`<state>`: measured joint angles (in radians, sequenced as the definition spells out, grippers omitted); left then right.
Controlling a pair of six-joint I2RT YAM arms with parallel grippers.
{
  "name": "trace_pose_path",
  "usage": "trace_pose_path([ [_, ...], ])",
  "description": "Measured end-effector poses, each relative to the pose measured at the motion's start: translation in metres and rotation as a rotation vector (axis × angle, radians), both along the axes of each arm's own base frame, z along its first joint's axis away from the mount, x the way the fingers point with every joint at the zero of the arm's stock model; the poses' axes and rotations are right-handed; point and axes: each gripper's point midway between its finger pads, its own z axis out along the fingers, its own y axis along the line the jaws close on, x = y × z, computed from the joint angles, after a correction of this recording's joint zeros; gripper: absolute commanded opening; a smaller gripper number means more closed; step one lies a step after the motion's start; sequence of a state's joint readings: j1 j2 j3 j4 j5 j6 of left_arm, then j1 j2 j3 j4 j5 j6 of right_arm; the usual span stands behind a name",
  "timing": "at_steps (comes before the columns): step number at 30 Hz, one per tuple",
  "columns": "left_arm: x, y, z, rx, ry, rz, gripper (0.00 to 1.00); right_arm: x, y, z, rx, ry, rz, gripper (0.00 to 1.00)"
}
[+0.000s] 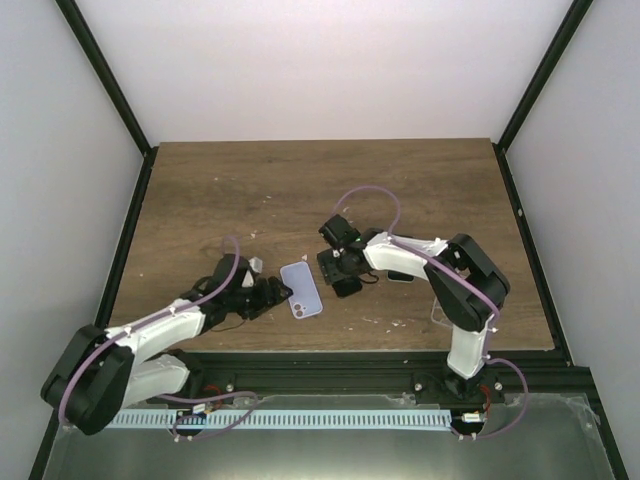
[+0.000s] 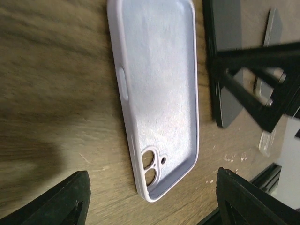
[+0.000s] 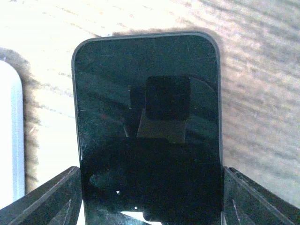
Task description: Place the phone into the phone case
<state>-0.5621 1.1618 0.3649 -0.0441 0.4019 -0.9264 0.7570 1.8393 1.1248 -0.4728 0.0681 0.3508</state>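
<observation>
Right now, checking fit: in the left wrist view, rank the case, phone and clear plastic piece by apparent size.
1. case
2. phone, cropped and partly covered
3. clear plastic piece

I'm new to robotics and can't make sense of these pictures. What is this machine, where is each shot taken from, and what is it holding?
Two robot arms are bolted to a wooden table. The wide picture looks down from above; the other two come from cameras on each wrist. A lilac phone case lies open side up, empty. The left arm points at it, jaws open, holding nothing. The right arm has a dark phone between its jaws, which seem to grip its sides.
</observation>
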Motion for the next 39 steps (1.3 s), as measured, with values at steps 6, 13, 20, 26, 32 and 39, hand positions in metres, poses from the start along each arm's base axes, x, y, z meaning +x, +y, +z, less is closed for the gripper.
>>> trace_pose_path([
  [6, 0.018, 0.027, 0.015, -0.015, -0.056, 0.101, 0.87, -0.023, 0.009, 0.014, 0.029, 0.041, -0.01, 0.69],
  [13, 0.015, 0.037, 0.02, -0.002, -0.074, 0.106, 1.0, -0.05, 0.045, 0.033, 0.111, 0.078, -0.005, 0.67],
  [20, 0.012, 0.046, 0.028, 0.0, -0.115, 0.13, 1.0, -0.057, 0.084, 0.052, 0.262, 0.1, -0.04, 0.66],
  [26, 0.008, 0.054, 0.038, -0.003, -0.157, 0.156, 0.97, -0.058, 0.098, 0.043, 0.304, 0.127, -0.085, 0.66],
  [32, 0.006, 0.058, 0.038, 0.006, -0.161, 0.166, 0.93, -0.058, 0.104, 0.034, 0.319, 0.142, -0.114, 0.67],
  [39, 0.005, 0.059, 0.036, 0.017, -0.154, 0.17, 0.92, -0.059, 0.101, 0.024, 0.306, 0.142, -0.146, 0.68],
])
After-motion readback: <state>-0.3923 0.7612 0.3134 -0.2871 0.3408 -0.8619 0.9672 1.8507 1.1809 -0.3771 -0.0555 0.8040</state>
